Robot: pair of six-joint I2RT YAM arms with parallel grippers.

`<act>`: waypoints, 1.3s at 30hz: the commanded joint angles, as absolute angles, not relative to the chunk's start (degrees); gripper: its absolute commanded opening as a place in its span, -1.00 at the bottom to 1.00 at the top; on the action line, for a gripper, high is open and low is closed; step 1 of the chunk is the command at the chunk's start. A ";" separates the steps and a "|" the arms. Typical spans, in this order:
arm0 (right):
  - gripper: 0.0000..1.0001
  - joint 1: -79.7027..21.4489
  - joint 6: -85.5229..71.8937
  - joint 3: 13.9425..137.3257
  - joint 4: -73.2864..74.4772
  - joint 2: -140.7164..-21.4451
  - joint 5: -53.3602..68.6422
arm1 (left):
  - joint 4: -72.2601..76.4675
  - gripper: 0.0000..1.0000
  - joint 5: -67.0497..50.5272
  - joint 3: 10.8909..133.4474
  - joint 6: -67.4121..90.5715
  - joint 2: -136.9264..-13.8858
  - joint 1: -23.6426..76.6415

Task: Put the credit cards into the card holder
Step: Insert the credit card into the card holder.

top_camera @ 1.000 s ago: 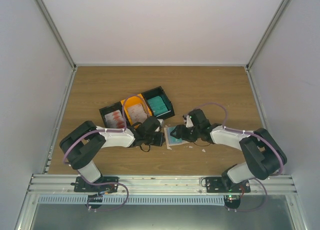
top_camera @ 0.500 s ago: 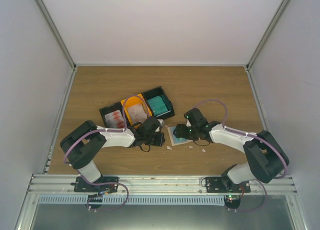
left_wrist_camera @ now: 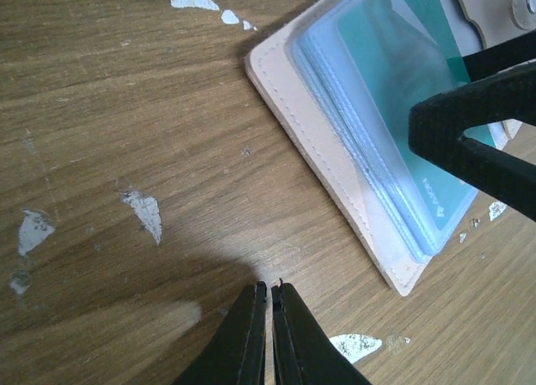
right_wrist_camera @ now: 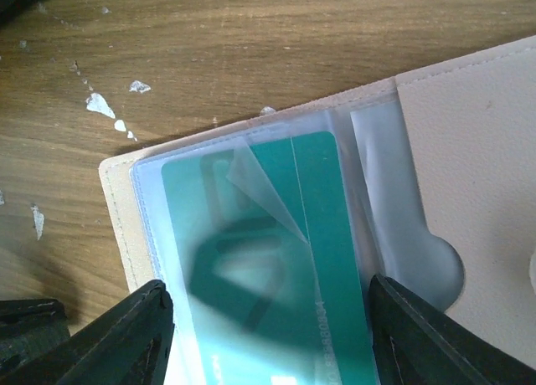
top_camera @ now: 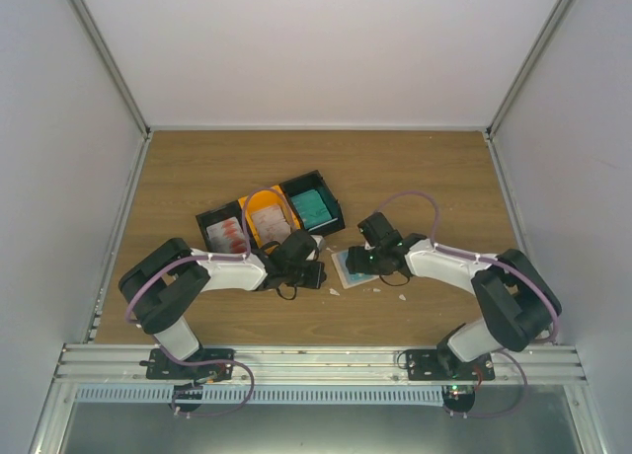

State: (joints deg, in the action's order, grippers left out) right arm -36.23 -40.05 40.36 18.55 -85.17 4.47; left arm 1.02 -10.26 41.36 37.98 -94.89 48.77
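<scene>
The beige card holder (top_camera: 346, 268) lies open on the wood between the two grippers. It shows in the left wrist view (left_wrist_camera: 322, 151) and in the right wrist view (right_wrist_camera: 469, 134). A teal credit card (right_wrist_camera: 276, 259) lies in its clear sleeves, with a corner of the plastic film folded up over it. My right gripper (right_wrist_camera: 268, 339) is open just above it, one finger at each long side of the card. My left gripper (left_wrist_camera: 270, 290) is shut and empty, its tips on the wood just left of the holder. More teal cards (top_camera: 314, 209) and white-red cards (top_camera: 228, 237) lie in the bins.
The joined black-orange-black bins (top_camera: 269, 217) stand just behind the left gripper. Small white scraps (left_wrist_camera: 144, 213) are scattered on the wood around the holder. White walls close the table at the left, back and right.
My right gripper has moved a little left and down over the open holder. The left arm has hardly moved.
</scene>
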 commanded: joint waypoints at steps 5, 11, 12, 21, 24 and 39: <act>0.24 -38.00 -36.56 42.81 19.25 -88.42 4.30 | 3.01 -0.83 -10.55 43.88 36.97 -96.59 49.22; 0.22 -39.93 -34.24 44.45 19.18 -89.58 4.54 | 2.26 -0.83 -10.46 45.52 36.40 -98.39 49.22; 0.22 -40.50 -33.81 44.83 19.23 -89.94 4.54 | 1.90 -0.83 -10.25 45.91 36.22 -98.74 49.22; 0.16 -42.53 -32.51 46.32 18.28 -91.21 5.65 | 0.45 -0.84 -8.94 46.89 35.86 -99.88 49.17; 0.14 -42.54 -32.07 46.00 16.76 -89.99 7.28 | 0.44 -0.84 -8.57 46.85 35.58 -99.67 49.13; 0.16 -42.19 -33.40 47.34 19.52 -88.03 -0.51 | -1.84 -0.84 -6.18 46.87 35.28 -97.63 48.87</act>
State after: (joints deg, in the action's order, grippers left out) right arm -41.50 -32.84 45.34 19.51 -89.34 2.11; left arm -1.13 -8.62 46.39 36.36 -98.74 48.77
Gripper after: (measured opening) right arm 0.580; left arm 0.081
